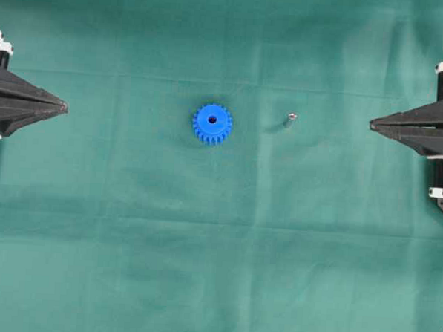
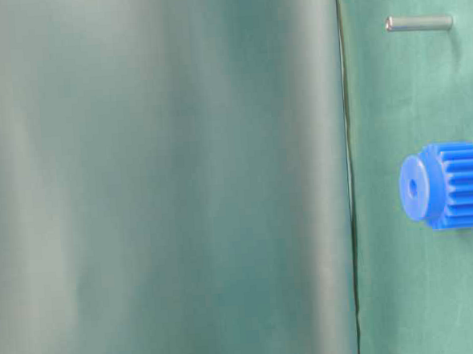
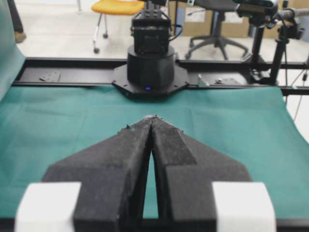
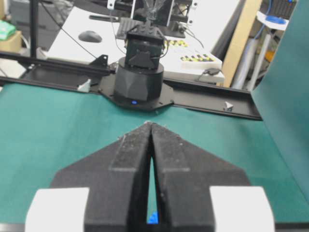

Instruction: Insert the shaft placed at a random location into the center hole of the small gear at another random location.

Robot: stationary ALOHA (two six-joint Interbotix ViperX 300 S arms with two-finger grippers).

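The shaft (image 1: 289, 120) stands upright on the green tabletop (image 1: 216, 270), just right of centre. The small gear (image 1: 212, 124) lies flat near it on the left, apart from it, center hole (image 1: 212, 120) facing up. The left hand (image 1: 64, 108) and right hand (image 1: 372, 125) sit at opposite edges, tips pressed together, holding nothing.

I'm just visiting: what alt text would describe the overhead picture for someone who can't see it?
A small blue gear lies on a green cloth with a tiny metal shaft standing apart to its right. A shut black end effector points inward from the left edge, another from the right edge, neither touching anything.
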